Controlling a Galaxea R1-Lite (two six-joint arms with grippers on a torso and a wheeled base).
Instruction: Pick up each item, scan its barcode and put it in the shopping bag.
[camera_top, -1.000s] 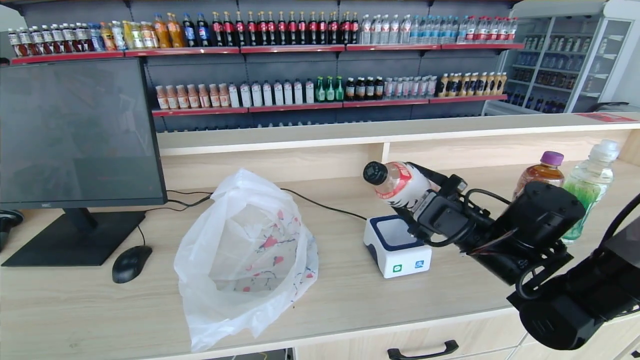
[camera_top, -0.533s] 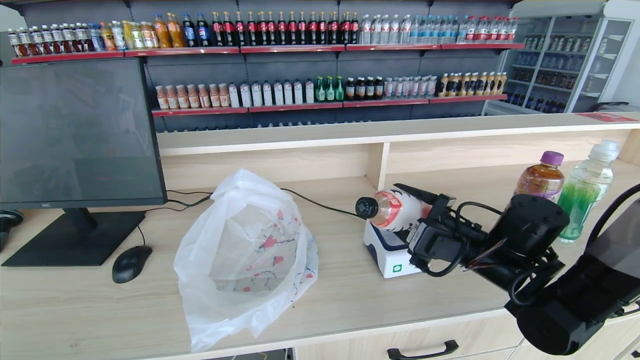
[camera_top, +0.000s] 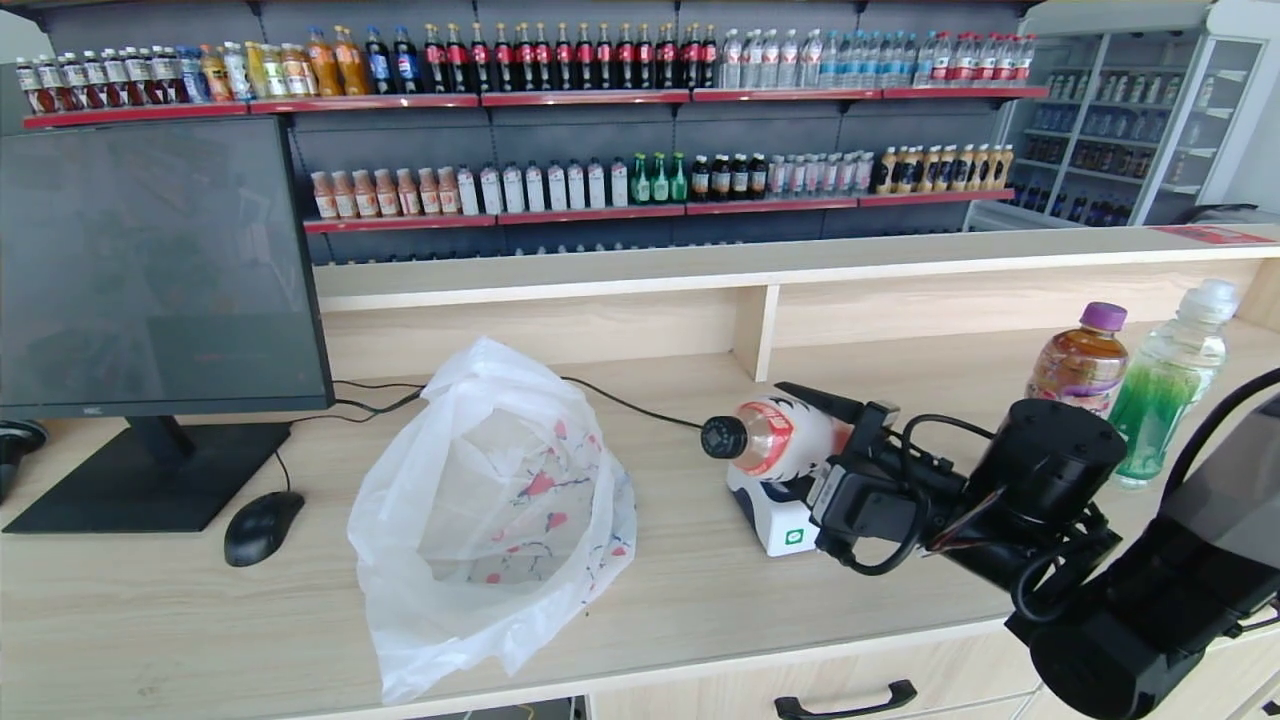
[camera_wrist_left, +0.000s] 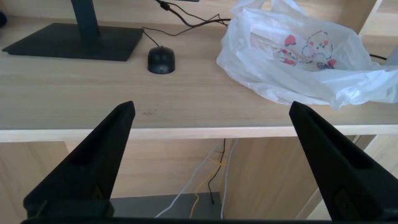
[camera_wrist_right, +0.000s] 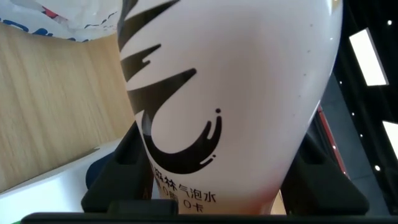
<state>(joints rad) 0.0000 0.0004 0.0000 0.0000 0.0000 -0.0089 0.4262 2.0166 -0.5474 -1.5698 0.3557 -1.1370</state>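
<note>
A bottle (camera_top: 775, 438) with a white label and black cap lies sideways in my right gripper (camera_top: 815, 445), which is shut on it, cap pointing toward the bag. It hovers just over the white and blue barcode scanner (camera_top: 775, 510). In the right wrist view the bottle's white label (camera_wrist_right: 230, 93) sits between the dark fingers, with the scanner (camera_wrist_right: 56, 193) below. The white plastic shopping bag (camera_top: 495, 510) stands open on the counter left of the scanner. My left gripper (camera_wrist_left: 208, 162) is open, low in front of the counter edge, facing the bag (camera_wrist_left: 305, 53).
A purple-capped amber bottle (camera_top: 1085, 360) and a green bottle (camera_top: 1170, 385) stand at the counter's right. A monitor (camera_top: 150, 270) and black mouse (camera_top: 262, 527) occupy the left. A cable (camera_top: 640, 405) runs behind the bag. A raised shelf ledge (camera_top: 750, 290) backs the counter.
My right gripper has lowered and moved left with the bottle, from above the scanner to just over it. The bag and left arm have stayed put.
</note>
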